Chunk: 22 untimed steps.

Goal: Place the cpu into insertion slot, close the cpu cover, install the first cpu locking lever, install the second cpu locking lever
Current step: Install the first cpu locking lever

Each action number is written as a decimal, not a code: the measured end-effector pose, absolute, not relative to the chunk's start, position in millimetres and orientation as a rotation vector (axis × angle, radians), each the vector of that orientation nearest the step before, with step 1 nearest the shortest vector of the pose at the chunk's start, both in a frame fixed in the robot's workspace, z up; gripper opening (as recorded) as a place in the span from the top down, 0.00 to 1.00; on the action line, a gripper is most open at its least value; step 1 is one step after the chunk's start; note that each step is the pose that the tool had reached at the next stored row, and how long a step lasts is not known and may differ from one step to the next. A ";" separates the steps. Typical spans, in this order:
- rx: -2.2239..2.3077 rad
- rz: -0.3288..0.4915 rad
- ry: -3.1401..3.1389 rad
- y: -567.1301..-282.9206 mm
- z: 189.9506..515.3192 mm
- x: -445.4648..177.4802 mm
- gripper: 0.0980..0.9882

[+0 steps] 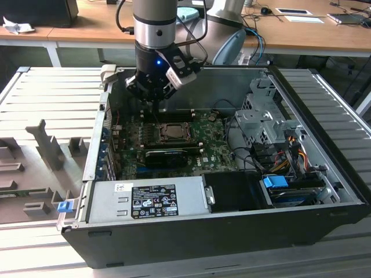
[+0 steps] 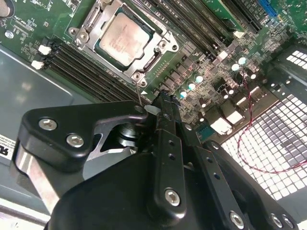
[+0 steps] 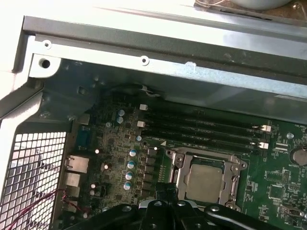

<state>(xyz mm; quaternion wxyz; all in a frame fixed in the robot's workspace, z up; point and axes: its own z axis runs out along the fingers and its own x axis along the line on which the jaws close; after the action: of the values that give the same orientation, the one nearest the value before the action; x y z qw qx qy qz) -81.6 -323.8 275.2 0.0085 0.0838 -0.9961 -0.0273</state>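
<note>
The tool (image 2: 160, 103) hangs just beside the insertion slot (image 2: 125, 40), its fingers drawn together beside what looks like a thin locking lever (image 2: 139, 94) and carrying nothing. The cpu (image 2: 123, 39) already lies in the slot at about eleven o'clock from the fingertips, under the cpu cover (image 2: 165, 40). A slip could scrape the memory slots (image 2: 91, 72) beyond or leave the cover unlatched.
</note>
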 end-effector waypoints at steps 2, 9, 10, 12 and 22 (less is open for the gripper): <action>0.262 -0.085 -3.112 -323.8 272.7 -82.2 0.99; 0.233 -0.086 -3.115 -323.1 270.5 -98.1 0.99; 0.228 -0.086 -3.116 -322.9 270.3 -99.1 0.99; 0.225 -0.087 -3.116 -322.0 269.4 -102.2 0.99; 0.215 -0.098 -3.117 -303.2 260.8 -107.0 0.99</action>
<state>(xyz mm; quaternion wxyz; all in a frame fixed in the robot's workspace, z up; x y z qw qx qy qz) -107.0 -303.2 260.8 0.0076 0.0689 -0.9971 -0.0313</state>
